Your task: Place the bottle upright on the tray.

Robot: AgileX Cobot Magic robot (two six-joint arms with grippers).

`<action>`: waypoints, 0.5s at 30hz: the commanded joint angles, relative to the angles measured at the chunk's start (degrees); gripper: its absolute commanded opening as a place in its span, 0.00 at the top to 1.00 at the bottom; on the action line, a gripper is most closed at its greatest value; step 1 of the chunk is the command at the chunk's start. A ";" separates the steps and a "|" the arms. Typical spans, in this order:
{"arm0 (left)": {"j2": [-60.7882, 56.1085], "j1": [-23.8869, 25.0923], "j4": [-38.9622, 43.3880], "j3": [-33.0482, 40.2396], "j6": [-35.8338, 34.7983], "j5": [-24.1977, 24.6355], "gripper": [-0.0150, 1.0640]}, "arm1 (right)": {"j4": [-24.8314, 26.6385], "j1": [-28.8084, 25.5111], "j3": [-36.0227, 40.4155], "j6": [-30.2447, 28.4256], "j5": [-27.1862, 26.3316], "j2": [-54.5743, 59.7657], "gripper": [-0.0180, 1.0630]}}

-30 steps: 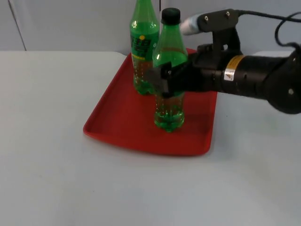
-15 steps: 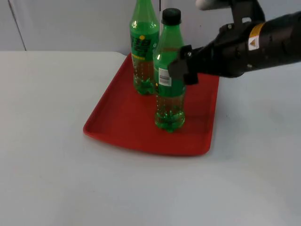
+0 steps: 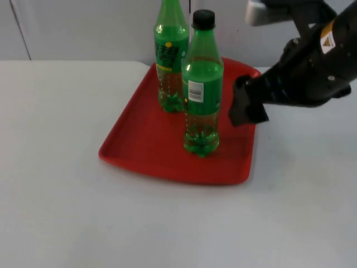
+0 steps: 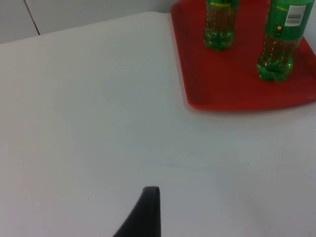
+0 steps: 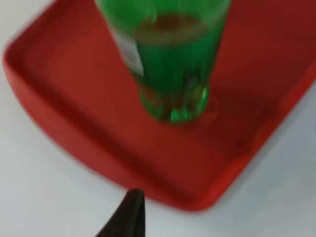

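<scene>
A green bottle with a black cap stands upright on the red tray, near its front right part, with nothing holding it. My right gripper hangs just right of the bottle, apart from it and open, over the tray's right rim. The right wrist view looks down on the same bottle standing on the tray. The left arm waits off to the left; its wrist view shows the bottle and the tray from a distance, past one fingertip.
A second green bottle stands upright at the back of the tray, close behind the first one. White table surrounds the tray on the left, front and right. The grey wall rises right behind the tray.
My right gripper moved away from the bottle to the right, first up and then down beside it. The bottle stayed upright on the tray.
</scene>
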 commanded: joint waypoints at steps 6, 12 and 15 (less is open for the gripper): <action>-0.17 -0.09 0.16 0.28 -0.48 -0.11 0.13 | 17.70 0.64 0.15 -18.74 9.59 -1.48 0.01; -0.17 -0.09 0.16 0.28 -0.48 -0.11 0.13 | 32.84 0.64 0.15 -33.57 14.18 -3.53 0.01; -0.17 -0.09 0.16 0.28 -0.48 -0.11 0.13 | 34.51 0.64 0.25 -34.52 15.09 -4.82 0.01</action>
